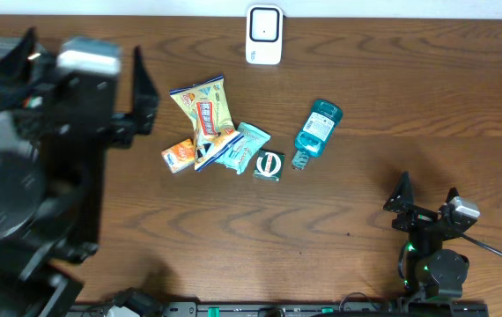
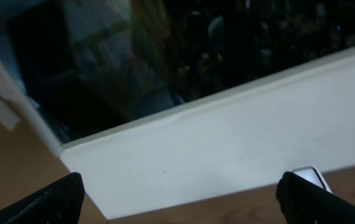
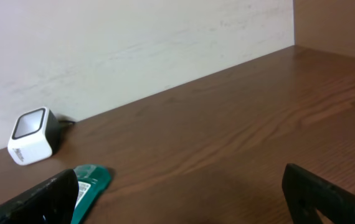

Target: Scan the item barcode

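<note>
I count one white scanner (image 1: 264,35) top centre, one teal bottle (image 1: 319,128), one small green box (image 1: 269,165), three overlapping snack packets (image 1: 203,106) mid-frame.

Bare wood across the table's (image 1: 233,251) near half and right side, snack packets (image 1: 205,119) heaped mid-table, small green pack (image 1: 269,165) wedged between them and the teal bottle (image 1: 319,129), open lane behind, white scanner (image 1: 263,35) at the far edge, well apart.
</note>
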You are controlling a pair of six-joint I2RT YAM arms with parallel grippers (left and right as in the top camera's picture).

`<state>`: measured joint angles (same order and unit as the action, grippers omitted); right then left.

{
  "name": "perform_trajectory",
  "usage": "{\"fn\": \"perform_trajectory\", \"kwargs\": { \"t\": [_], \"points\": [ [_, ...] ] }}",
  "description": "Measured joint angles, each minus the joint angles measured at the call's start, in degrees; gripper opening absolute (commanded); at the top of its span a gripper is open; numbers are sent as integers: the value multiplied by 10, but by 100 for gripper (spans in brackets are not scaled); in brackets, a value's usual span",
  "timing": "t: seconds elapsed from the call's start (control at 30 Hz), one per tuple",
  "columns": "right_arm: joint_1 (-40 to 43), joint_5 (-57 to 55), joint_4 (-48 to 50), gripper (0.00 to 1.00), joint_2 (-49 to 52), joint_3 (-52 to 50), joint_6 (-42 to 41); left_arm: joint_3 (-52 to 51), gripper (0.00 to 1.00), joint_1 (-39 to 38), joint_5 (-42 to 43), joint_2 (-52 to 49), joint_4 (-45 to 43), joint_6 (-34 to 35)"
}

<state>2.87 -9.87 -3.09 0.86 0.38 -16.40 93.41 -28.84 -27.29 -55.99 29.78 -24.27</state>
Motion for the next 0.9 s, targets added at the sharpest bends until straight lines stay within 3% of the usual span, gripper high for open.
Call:
{"fn": "perform_trajectory", "kwargs": {
  "t": [0.23, 0.5, 0.8, 0.9],
  "points": [
    [0, 0, 0, 99, 0, 0, 0, -50, 98, 97, 84, 114, 3, 35],
    [0, 0, 0, 99, 0, 0, 0, -110, 98, 282, 258, 322, 3, 104],
    [0, 0, 0, 99, 0, 0, 0, -182, 98, 365, 390, 458, 2, 125],
    [0, 0, 0, 99, 0, 0, 0, -195, 98, 379, 410, 467, -44, 125]
  ]
}}
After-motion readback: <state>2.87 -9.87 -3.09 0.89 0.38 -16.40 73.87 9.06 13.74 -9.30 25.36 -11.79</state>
